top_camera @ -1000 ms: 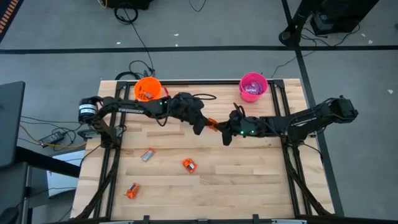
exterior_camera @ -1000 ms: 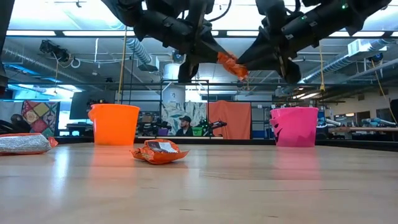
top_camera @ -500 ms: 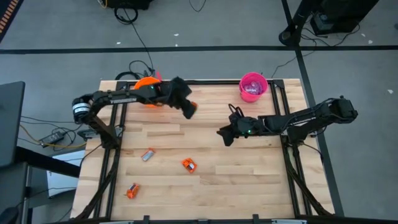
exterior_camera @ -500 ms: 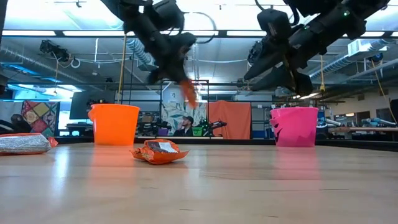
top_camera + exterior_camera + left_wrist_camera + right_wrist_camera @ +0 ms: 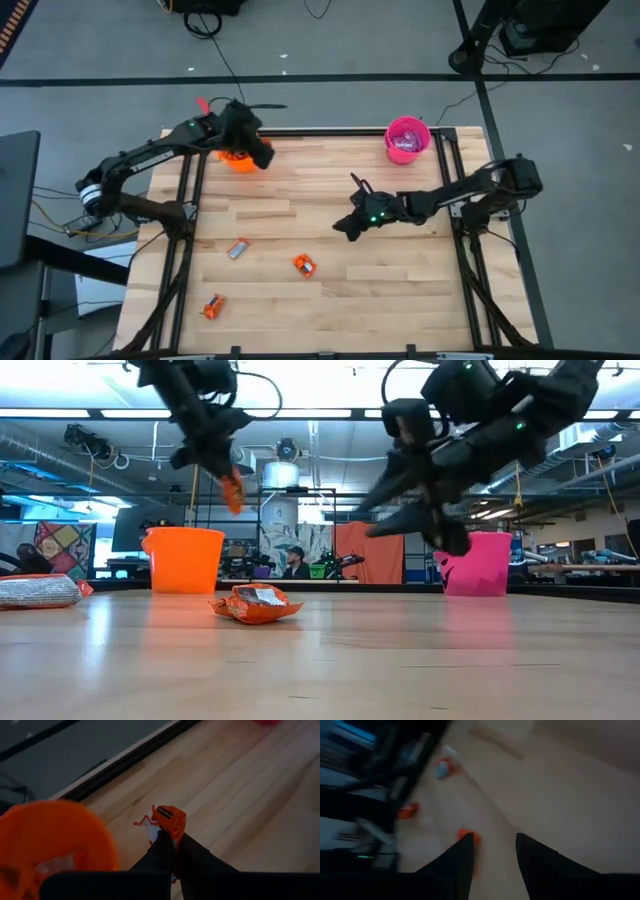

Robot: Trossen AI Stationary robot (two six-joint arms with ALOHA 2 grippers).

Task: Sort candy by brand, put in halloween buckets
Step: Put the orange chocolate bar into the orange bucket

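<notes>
My left gripper [image 5: 262, 160] hangs over the table's far left corner, beside the orange bucket [image 5: 236, 160], and is shut on an orange candy [image 5: 232, 490]. The low view shows that candy above the orange bucket's [image 5: 185, 560] rim, toward its right. My right gripper [image 5: 345, 228] is open and empty above mid-table. Three candies lie flat on the wood: a silver-red one [image 5: 238, 249] and two orange ones [image 5: 304, 265] [image 5: 212, 307]. The pink bucket [image 5: 407, 140] stands at the far edge with wrapped candies inside. My left gripper pinches the orange candy between its two fingers [image 5: 167, 851] by one end of the wrapper [image 5: 166, 831]. The rest of the candy [image 5: 171, 818] sticks out past the fingertips. In the low view it hangs below the fingers, lifted clear of table and bucket.
Black frame rails run along the table's left, right and far edges [image 5: 330, 131]. The near orange candy [image 5: 256, 604] and the silver-red one [image 5: 38, 591] lie in the near-left half. Bare wood spans the centre and right [image 5: 400, 280]. A person sits far behind the table.
A second ago both grippers met at the orange candy in mid-air above mid-table. My left gripper has since carried it toward the far left corner, up to the orange bucket. My right gripper, without the candy, has drifted slightly toward the near-left and lower.
</notes>
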